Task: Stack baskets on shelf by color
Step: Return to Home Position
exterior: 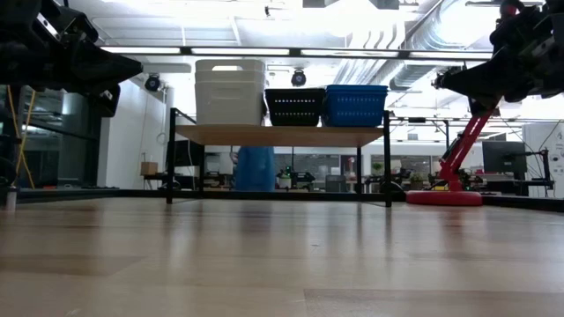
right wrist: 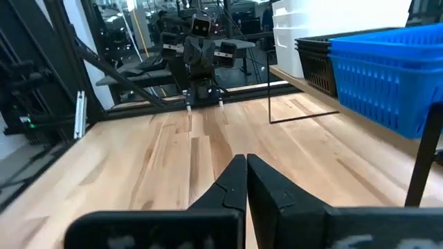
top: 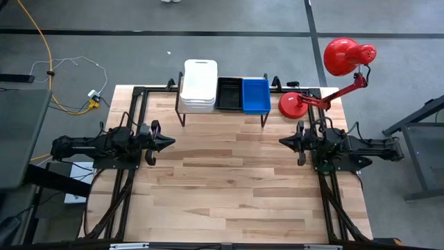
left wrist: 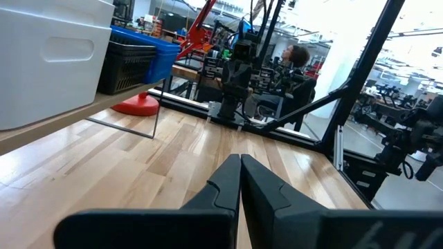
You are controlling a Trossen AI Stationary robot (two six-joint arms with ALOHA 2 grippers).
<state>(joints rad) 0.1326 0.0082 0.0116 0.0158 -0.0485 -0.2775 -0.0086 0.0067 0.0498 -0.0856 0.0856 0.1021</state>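
The left hand (top: 166,143) and right hand (top: 284,141) are pinched closed, empty; beyond, between them, the shelf (exterior: 282,135) holds white baskets (top: 199,85), black baskets (top: 229,94) and blue baskets (top: 255,95), probably light, stiff plastic, best gripped by a rim

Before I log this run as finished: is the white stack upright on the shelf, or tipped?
Upright. The white stack stands level on the shelf, its sides vertical in the low view.
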